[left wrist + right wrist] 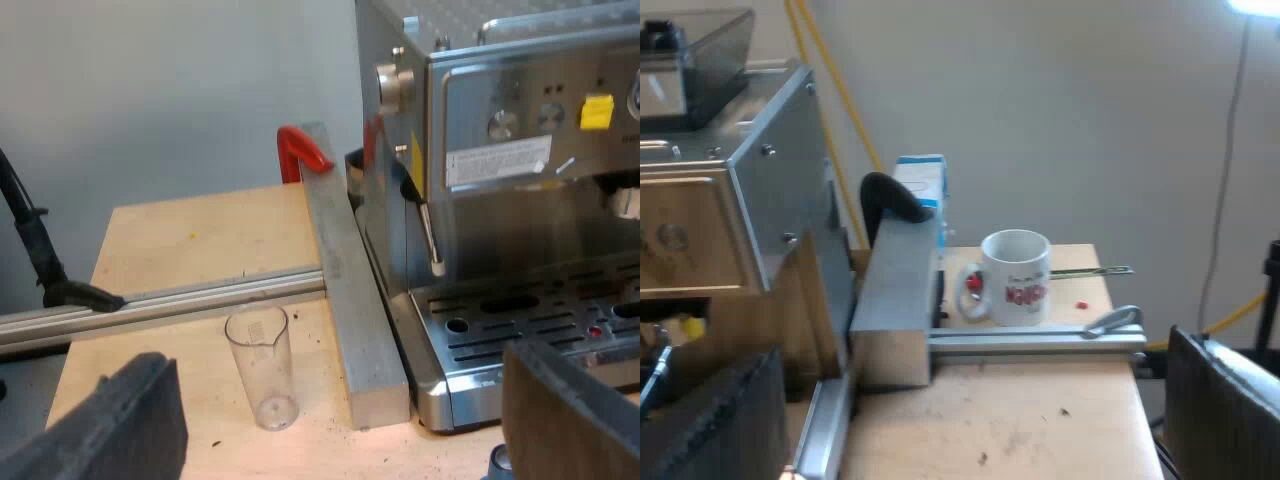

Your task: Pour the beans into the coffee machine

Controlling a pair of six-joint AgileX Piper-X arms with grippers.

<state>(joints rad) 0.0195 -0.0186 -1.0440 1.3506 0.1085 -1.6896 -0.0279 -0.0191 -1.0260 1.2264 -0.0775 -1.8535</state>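
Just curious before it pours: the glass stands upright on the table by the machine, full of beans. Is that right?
Not quite. The glass does stand upright on the table by the machine, but it is empty, not full of beans. The left wrist view shows it.

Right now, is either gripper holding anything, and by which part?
Nothing is held: left gripper and right gripper are open and empty; the measuring glass stands free.
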